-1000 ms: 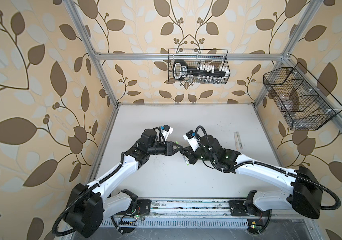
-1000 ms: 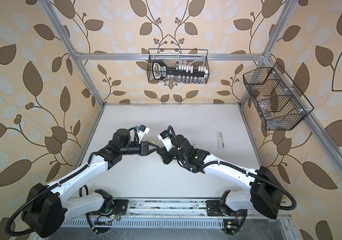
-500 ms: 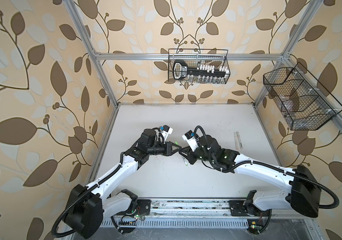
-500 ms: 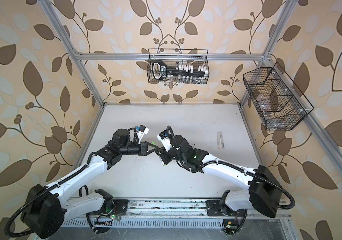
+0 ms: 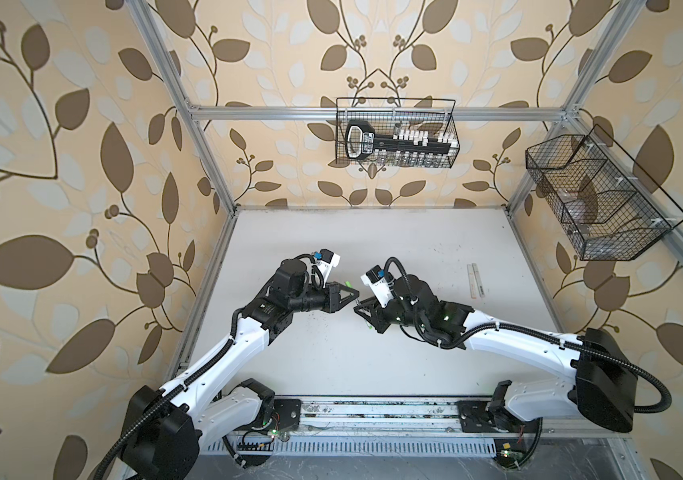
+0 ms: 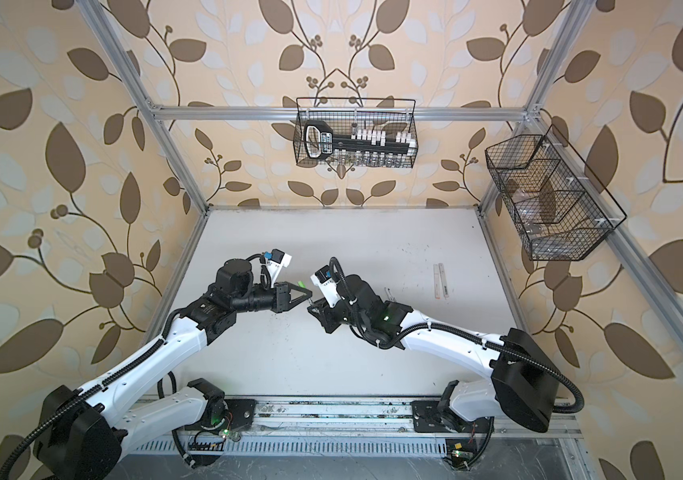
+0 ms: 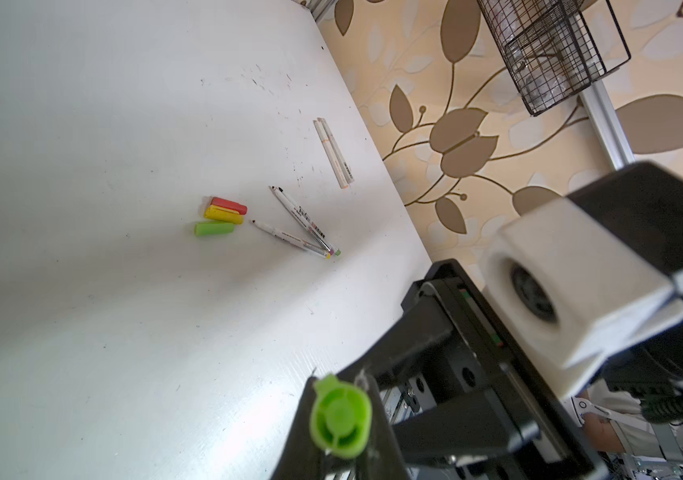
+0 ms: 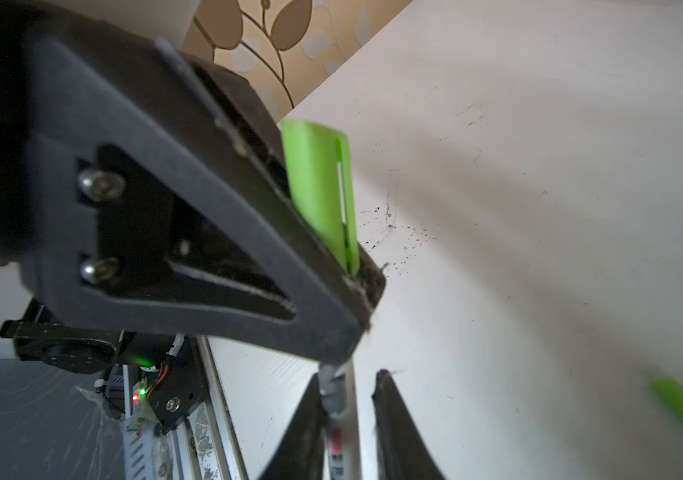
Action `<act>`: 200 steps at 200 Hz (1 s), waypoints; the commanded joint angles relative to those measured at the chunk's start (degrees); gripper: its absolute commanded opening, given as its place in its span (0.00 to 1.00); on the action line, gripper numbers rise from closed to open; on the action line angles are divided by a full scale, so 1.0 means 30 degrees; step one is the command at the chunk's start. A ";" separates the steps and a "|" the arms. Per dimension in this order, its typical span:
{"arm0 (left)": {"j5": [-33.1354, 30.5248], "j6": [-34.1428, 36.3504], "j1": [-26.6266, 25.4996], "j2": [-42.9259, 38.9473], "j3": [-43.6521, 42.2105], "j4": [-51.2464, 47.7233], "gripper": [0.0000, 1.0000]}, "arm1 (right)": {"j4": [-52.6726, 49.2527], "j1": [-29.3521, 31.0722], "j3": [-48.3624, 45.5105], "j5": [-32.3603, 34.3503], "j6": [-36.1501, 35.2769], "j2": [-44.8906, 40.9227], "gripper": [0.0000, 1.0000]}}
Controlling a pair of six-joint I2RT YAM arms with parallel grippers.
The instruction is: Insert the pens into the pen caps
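The left gripper [image 5: 356, 296] clamps its fingers on a lime green cap [image 7: 340, 417], while the right gripper [image 8: 348, 376] holds its fingers slightly apart around a white pen [image 8: 342, 440], tip hidden.

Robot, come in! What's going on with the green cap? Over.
Left gripper shut on lime cap. Right gripper around pen, grip unclear. Tip hidden; seating unknown.
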 commanded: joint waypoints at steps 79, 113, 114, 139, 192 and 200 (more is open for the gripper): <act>-0.3317 0.0594 0.0002 -0.1693 0.1223 -0.1170 0.68 | -0.0193 0.0140 0.0251 0.0162 -0.0060 -0.0084 0.06; -0.3978 0.0667 0.0608 -0.2250 0.1221 -0.1580 0.66 | -0.0214 0.0242 0.0393 0.0105 -0.0071 -0.0047 0.05; -0.3977 0.0667 0.0617 -0.2250 0.1222 -0.1582 0.65 | -0.0234 0.0243 0.0381 0.0102 -0.0085 -0.0033 0.05; -0.3525 0.0614 0.0831 -0.2074 0.1366 -0.1466 0.54 | -0.0280 0.0373 0.0528 0.0146 -0.0143 0.0082 0.05; -0.2239 0.0615 0.0890 -0.1203 0.1839 -0.1321 0.39 | -0.0540 0.0667 0.0939 0.0534 -0.0277 0.0281 0.04; -0.2137 0.0619 0.0890 -0.1115 0.1869 -0.1347 0.33 | -0.0603 0.0654 0.1009 0.0610 -0.0308 0.0293 0.03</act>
